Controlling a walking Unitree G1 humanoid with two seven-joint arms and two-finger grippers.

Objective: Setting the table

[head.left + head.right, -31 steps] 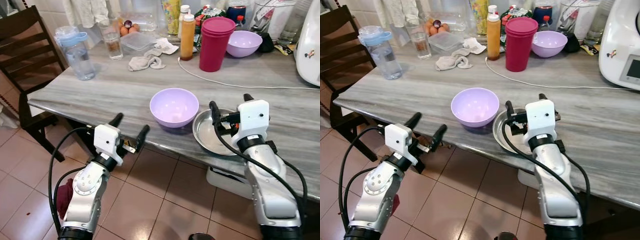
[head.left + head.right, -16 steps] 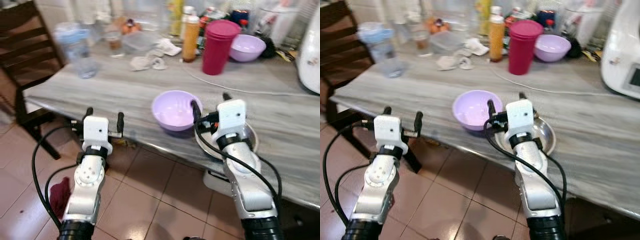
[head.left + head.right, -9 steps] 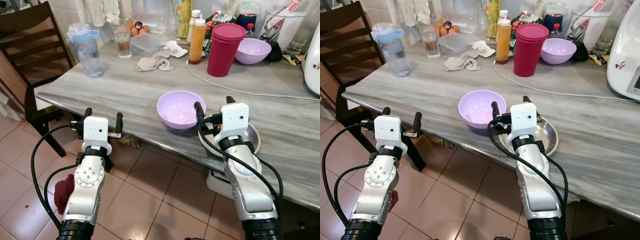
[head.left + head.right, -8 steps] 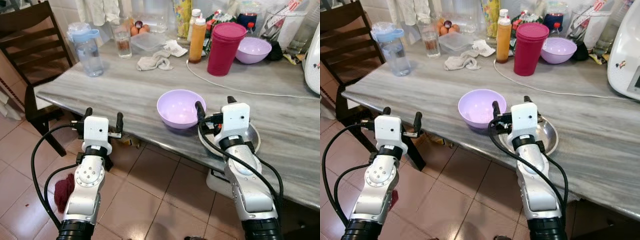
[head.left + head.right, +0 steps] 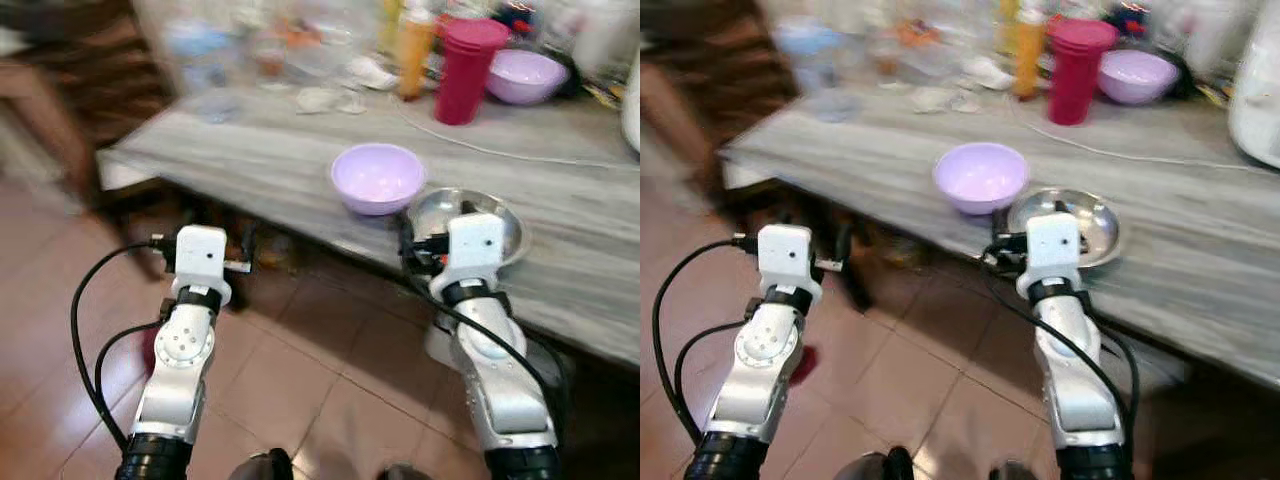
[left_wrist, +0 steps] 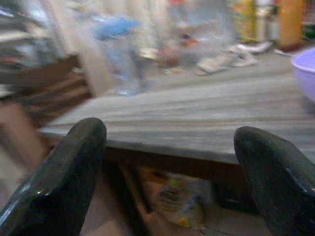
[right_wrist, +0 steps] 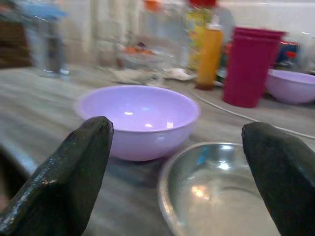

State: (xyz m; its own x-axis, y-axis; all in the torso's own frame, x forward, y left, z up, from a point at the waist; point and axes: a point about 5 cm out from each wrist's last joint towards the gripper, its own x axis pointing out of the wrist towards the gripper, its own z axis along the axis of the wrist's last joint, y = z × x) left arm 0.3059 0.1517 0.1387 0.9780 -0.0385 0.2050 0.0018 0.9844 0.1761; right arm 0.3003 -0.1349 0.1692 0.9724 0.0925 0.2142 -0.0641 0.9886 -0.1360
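Table (image 5: 300,160) of grey stone carries a purple bowl (image 5: 377,177) near its front edge, with a steel dish (image 5: 465,211) just beside it. Right gripper (image 7: 172,162) hangs before both, fingers spread wide and empty. Left gripper (image 6: 167,162), also spread and empty, sits short of the table edge over the floor.

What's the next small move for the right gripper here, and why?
Probably ease the right gripper back from the steel bowl. Its fingers are open and hold nothing, short of the bowl's near rim at the table edge, with the purple bowl just beyond.
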